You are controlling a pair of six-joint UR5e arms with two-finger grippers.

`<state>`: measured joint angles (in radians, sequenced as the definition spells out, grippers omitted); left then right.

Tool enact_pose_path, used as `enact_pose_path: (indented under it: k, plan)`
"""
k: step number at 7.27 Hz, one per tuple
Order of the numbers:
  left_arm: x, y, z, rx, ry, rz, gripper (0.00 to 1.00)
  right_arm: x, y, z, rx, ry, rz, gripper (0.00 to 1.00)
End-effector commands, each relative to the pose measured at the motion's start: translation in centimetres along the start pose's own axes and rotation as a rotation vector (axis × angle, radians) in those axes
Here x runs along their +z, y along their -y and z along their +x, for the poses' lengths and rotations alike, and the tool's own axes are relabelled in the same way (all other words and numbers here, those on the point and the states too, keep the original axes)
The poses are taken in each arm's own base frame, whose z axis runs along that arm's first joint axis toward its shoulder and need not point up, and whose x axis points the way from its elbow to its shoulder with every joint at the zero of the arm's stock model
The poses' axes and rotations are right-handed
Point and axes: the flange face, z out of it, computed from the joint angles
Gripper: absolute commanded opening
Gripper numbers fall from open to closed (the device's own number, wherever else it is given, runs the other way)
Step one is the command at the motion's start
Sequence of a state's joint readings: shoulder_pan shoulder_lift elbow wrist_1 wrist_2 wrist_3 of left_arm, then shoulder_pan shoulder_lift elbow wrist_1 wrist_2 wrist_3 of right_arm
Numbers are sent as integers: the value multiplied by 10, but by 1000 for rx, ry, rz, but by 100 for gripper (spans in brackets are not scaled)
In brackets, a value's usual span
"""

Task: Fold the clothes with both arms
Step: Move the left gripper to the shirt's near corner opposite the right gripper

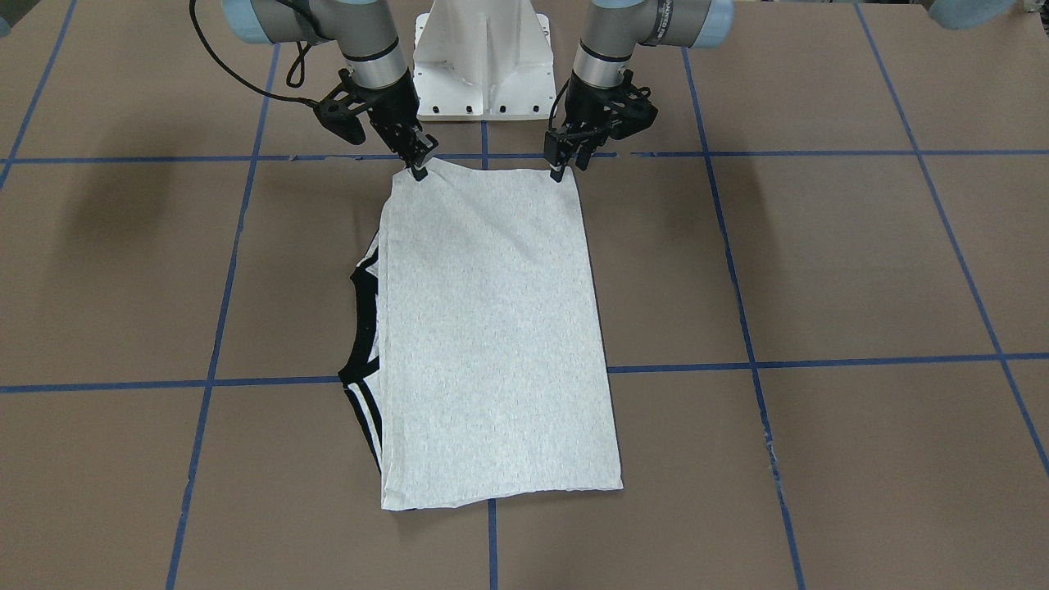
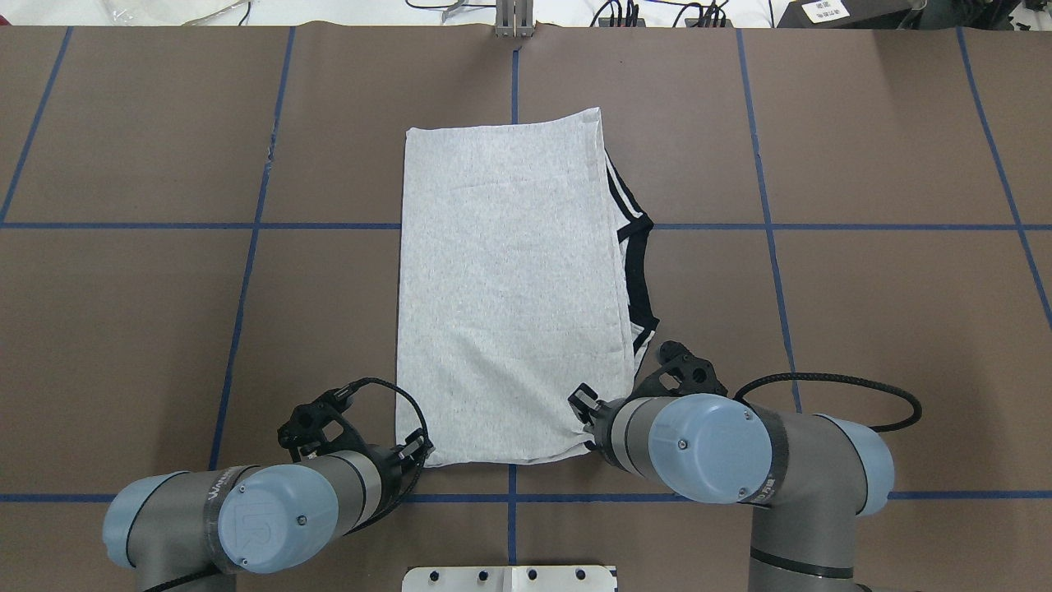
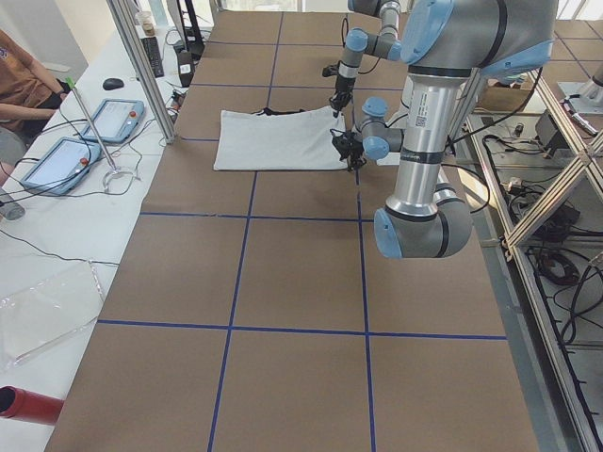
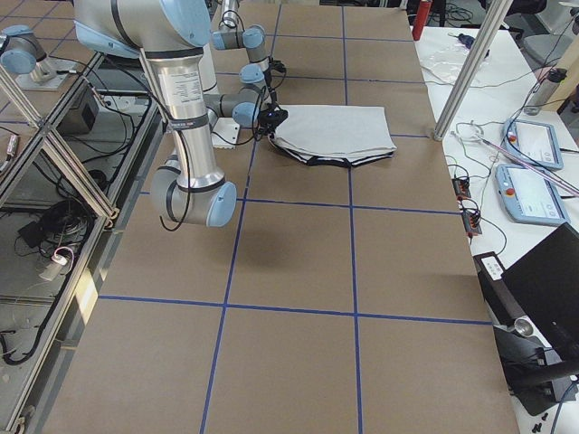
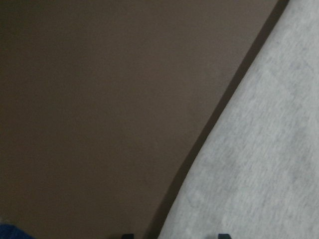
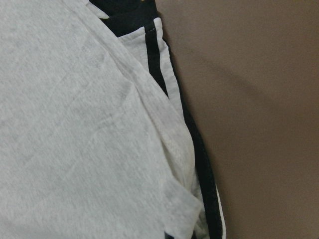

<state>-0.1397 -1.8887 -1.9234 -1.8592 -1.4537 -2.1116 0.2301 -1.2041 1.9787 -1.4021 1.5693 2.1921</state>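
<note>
Grey heather T-shirt (image 2: 509,288) at the centre of the brown table (image 2: 863,329), folded to a tall plain rectangle. Print hidden, cloth mostly flat on the surface and lying across the blue tape lines (image 2: 246,226).

Overhead view, left to right:

- **7 o'clock of the shirt:** left arm (image 2: 246,510) reaching in from the lower edge, left gripper (image 2: 417,450) down at the near left corner of the cloth. Fingers spread, not clamped. In the left wrist view, two black fingertips (image 5: 127,235) well apart at the bottom edge, the shirt's edge running between them, fabric smooth and unpinched.
- **6 o'clock, just past the near hem:** white pedestal base (image 2: 509,578).
- **3 o'clock of the rectangle:** black collar (image 2: 637,271) and black shoulder stripes (image 2: 620,197) peeking out from under the top layer.
- **5 o'clock:** right arm (image 2: 740,452), right gripper (image 2: 585,411) at the near right corner, touching the cloth and apparently closed on it. Small creases fanning out from the tips. In the right wrist view, a bunched fold of grey fabric at the bottom edge beside a black stripe.

Near left corner low, near table level. Near right corner: slightly lifted.
</note>
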Motion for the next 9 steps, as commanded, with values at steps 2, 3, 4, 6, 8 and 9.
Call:
enact_pose_path:
  k: [2,3,4,6,8,9]
  plan:
    - [-6,0,2,0,-11,-6,0,0,1,0,-1,-1,-2,0]
    - [-16,1,8,-3,-29,-12,0,0,1,0,-1,-2,-1,0]
    - [-48,4,18,-7,-80,-40,0,-1,1,1,-1,-1,-2,0]
    - [-109,5,29,-9,-114,-103,0,-53,19,28,1,29,-36,0]
    - [-147,44,68,-26,-197,-106,0,-97,32,22,16,79,-79,0]
    - [-162,75,93,27,-221,-71,0,-107,59,4,55,88,-86,0]
